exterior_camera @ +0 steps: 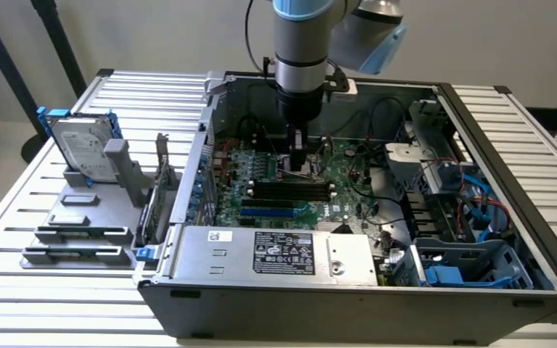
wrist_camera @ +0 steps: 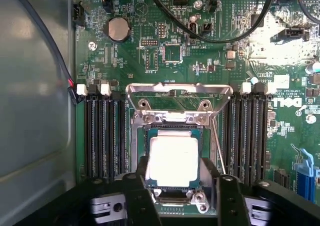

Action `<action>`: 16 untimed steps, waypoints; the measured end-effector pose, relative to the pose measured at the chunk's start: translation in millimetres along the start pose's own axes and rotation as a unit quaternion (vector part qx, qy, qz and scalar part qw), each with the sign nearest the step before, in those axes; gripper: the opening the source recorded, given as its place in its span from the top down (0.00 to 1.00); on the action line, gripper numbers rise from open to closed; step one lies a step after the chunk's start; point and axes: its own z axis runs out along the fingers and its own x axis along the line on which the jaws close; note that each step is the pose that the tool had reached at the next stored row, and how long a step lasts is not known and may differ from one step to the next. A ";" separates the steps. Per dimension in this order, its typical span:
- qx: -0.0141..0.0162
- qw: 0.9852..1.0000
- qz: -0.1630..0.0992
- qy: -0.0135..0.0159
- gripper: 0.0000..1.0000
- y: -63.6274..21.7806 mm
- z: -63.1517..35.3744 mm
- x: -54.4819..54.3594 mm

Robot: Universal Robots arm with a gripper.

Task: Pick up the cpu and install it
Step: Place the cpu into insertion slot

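The arm [exterior_camera: 303,54] is formed of a grey metallic tube, ringed by a black band and capped with pale blue joint covers [exterior_camera: 387,45]. A thin black cable [exterior_camera: 249,29] is run beside it. The gripper [exterior_camera: 301,167] is finished in black, with silvery holed plates.

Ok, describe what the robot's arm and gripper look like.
The arm is a silver-grey cylinder with light-blue joint caps and a thin black cable running up behind it. It narrows to a black wrist section. The gripper is black, with two blocky fingers and silver bolted brackets.
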 end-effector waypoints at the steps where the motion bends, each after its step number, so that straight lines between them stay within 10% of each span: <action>1: 0.000 1.000 0.000 0.000 0.53 -2.4 -0.9 -0.2; 10: 0.000 1.000 0.000 0.000 0.87 -32.4 -6.8 -2.9; 16: 0.000 1.000 0.000 0.000 0.89 -36.9 -8.9 -3.2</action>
